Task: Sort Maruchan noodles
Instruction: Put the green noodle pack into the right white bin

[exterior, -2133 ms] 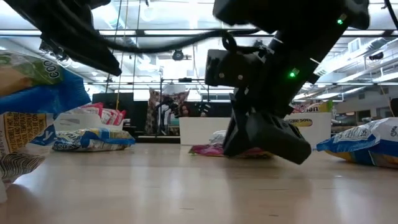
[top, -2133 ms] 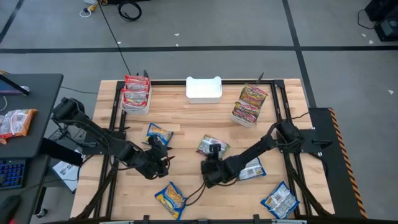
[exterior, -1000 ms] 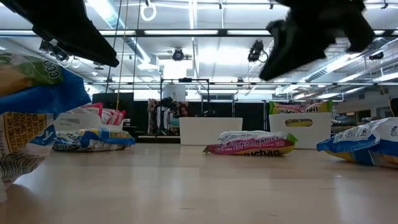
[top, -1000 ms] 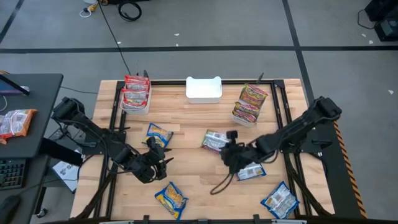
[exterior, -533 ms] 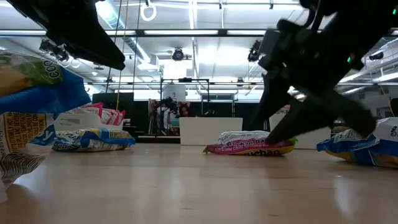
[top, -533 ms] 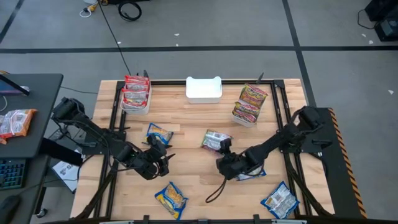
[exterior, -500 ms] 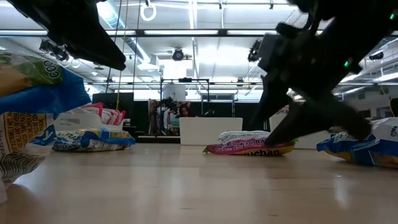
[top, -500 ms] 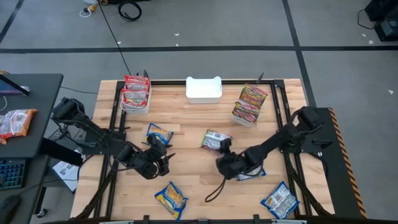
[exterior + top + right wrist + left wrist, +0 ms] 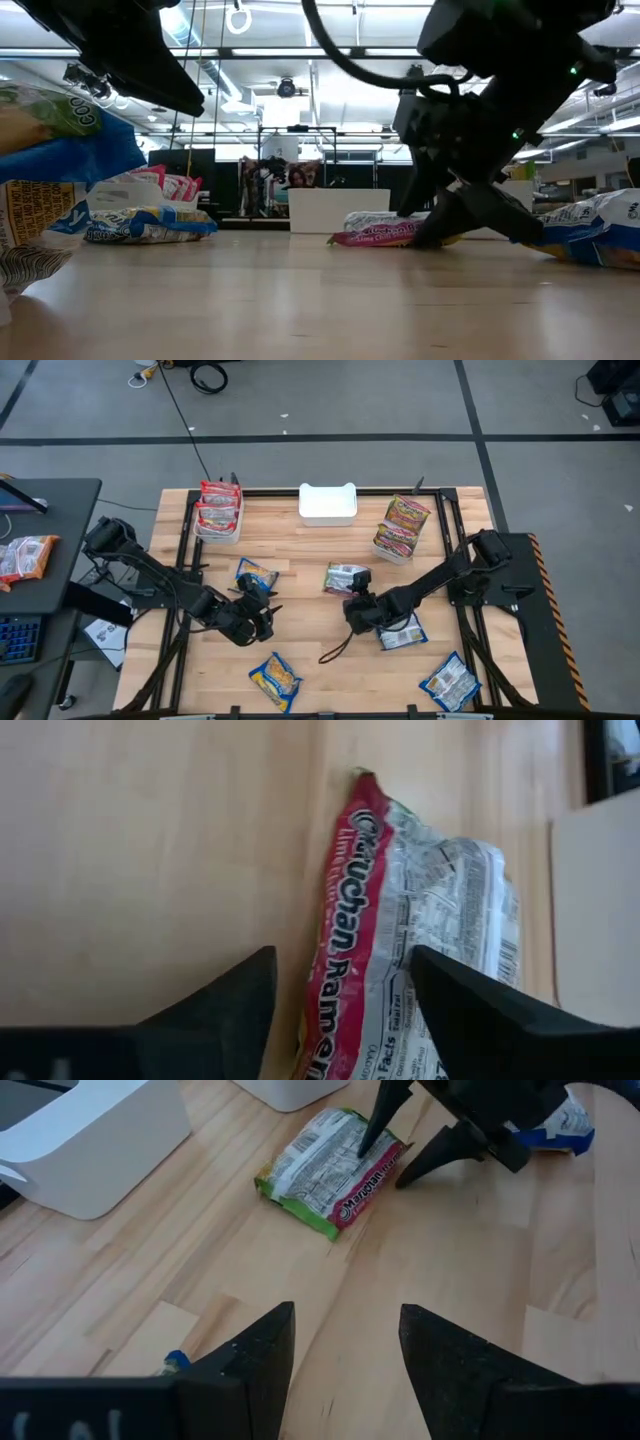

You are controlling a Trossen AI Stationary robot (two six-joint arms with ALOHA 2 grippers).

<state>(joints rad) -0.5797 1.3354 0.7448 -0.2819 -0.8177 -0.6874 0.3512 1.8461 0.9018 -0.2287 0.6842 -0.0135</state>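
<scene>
Packets lie scattered on the wooden table [image 9: 300,560]: nearest, a blue-yellow packet [image 9: 274,680] at the front left and another blue packet [image 9: 449,683] at the front right; farther in, the left gripper [image 9: 262,617] hangs over the left-centre boards with its fingers spread and nothing between them, as its wrist view shows; the right gripper [image 9: 356,605] has moved farther away since half a second ago, from beside a blue packet [image 9: 402,632] up to the silvery-green-red packet [image 9: 343,577] at mid-table; its fingers [image 9: 220,1010] stand parted astride the packet's near end, not clamped; that packet [image 9: 330,1172] lies flat, red edge [image 9: 345,980] toward the table's near side, long axis running left to right; beyond stand three white bins [image 9: 328,503] along the far edge.
</scene>
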